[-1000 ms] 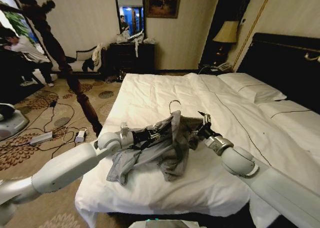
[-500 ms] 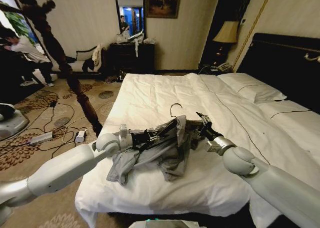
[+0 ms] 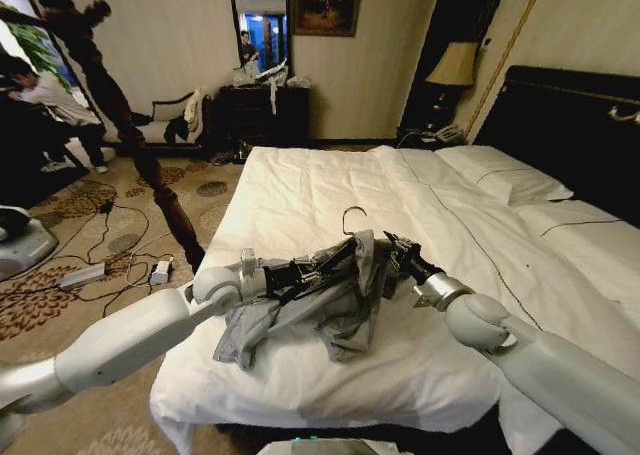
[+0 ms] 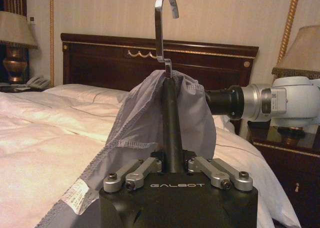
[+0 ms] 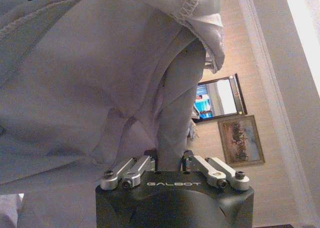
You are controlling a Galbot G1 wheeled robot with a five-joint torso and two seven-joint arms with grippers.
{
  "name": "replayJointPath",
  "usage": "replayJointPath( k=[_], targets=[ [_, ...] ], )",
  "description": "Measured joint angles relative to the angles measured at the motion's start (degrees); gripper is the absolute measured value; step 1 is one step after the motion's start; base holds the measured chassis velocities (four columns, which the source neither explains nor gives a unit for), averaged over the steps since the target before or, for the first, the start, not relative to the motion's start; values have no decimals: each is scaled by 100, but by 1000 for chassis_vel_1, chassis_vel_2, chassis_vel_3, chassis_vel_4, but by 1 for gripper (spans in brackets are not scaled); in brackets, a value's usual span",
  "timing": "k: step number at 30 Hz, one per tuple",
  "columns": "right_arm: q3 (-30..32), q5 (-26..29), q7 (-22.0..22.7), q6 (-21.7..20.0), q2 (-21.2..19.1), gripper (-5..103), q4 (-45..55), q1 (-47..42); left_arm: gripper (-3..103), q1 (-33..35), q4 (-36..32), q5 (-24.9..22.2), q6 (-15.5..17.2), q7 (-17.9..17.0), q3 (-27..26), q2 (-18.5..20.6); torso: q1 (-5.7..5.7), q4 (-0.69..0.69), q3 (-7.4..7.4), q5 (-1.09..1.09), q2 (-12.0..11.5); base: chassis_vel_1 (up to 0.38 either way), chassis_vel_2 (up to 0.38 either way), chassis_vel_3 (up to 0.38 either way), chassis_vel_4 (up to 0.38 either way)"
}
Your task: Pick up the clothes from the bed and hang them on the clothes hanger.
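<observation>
Shirt [image 3: 330, 300] still drapes over the clothes hanger [image 4: 167, 62] clamped in my left gripper [image 3: 318, 271], above the bed [image 3: 300, 190]; my right gripper [image 3: 392, 252], pinching cloth, has pushed leftward, so threading looks underway.

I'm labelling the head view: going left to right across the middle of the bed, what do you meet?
Left gripper → grey shirt → hanger hook → right gripper → white pillows.
</observation>
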Motion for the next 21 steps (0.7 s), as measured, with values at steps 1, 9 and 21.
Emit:
replayJointPath(
  k=[1, 9, 21],
  targets=[
    [0, 0, 0, 0, 0, 20, 0, 0, 17, 0, 0, 0, 0, 0, 0, 0, 0, 0, 0, 0, 0, 0, 0, 0, 0],
    [5, -12, 35, 17, 3, 20, -55, -57, 15, 67, 124, 12, 53, -211, -89, -130, 0, 0, 0, 0, 0, 0, 0, 0, 0],
    [16, 18, 148, -49, 30, 18, -172, -137, 53, 427, 176, 0, 57, -407, -654, -56, 0, 0, 0, 0, 0, 0, 0, 0, 0]
  ],
)
